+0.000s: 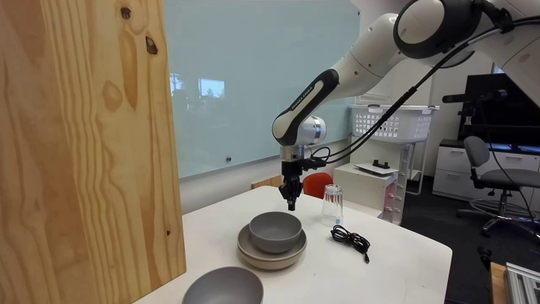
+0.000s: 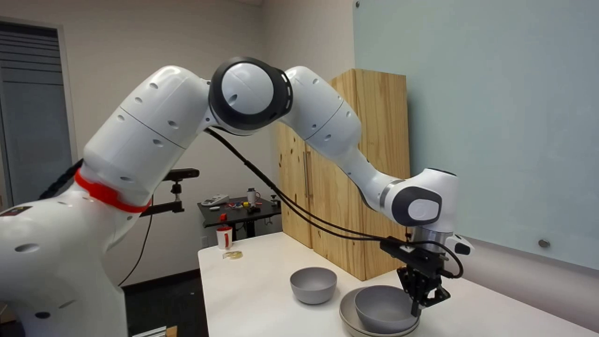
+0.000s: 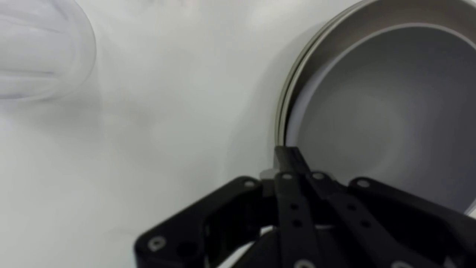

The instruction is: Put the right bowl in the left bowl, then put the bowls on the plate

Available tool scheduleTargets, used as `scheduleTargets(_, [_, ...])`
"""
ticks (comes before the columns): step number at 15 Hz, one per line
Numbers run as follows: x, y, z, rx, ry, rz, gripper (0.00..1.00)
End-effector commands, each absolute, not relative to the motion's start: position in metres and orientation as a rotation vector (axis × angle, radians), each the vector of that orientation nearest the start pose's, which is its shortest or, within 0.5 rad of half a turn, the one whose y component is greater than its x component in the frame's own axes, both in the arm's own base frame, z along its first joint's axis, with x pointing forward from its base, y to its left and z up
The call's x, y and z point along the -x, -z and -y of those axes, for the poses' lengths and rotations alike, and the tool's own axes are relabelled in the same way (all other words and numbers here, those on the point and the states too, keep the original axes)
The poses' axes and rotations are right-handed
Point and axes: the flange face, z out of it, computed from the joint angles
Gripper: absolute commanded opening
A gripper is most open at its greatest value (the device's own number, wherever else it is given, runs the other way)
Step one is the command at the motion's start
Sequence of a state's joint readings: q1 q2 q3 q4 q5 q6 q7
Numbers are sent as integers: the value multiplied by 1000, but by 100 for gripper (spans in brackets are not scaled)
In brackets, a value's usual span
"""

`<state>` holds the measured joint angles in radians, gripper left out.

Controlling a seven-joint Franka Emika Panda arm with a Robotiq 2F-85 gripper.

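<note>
One dark-grey bowl (image 1: 276, 232) sits in the tan plate (image 1: 272, 264). They also show in an exterior view as the bowl (image 2: 384, 309) and plate (image 2: 347, 314), and in the wrist view as the bowl (image 3: 375, 111) and plate (image 3: 281, 123). The plate's edge shows two close rims, like two stacked dishes. The other grey bowl (image 1: 225, 287) stands apart on the table, also in an exterior view (image 2: 313, 285). My gripper (image 1: 291, 207) is shut and empty, fingertips together, close by the seated bowl's edge; it also shows in both other views (image 2: 415, 311) (image 3: 287, 149).
An upturned clear glass (image 1: 332, 206) and a coiled black cable (image 1: 351, 240) are on the white table near the plate. A tall wooden cabinet (image 2: 327, 196) stands by the bowls. A red-white mug (image 2: 224, 238) is at the table's far end. A glass board (image 1: 261, 76) hangs on the wall.
</note>
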<state>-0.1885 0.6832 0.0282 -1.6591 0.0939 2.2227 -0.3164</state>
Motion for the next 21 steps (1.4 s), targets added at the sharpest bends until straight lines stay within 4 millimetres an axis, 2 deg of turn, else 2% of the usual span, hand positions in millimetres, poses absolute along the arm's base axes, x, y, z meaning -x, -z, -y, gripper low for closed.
scheduleTargets(1, [-667, -189, 110, 3018, -167, 135, 27])
scheduleTargets(9, [-666, -184, 109, 3021, -181, 141, 84])
scheduleTargets(10, [-666, -182, 109, 3017, -176, 143, 42])
scheduleTargets(11, [-666, -181, 110, 3014, -181, 137, 47])
scheduleTargets(12, [-666, -180, 111, 3011, -187, 131, 46])
scheduleTargets(18, [-663, -175, 115, 3001, -195, 121, 0])
scheduleTargets(21, [-663, -175, 117, 2999, -195, 118, 0])
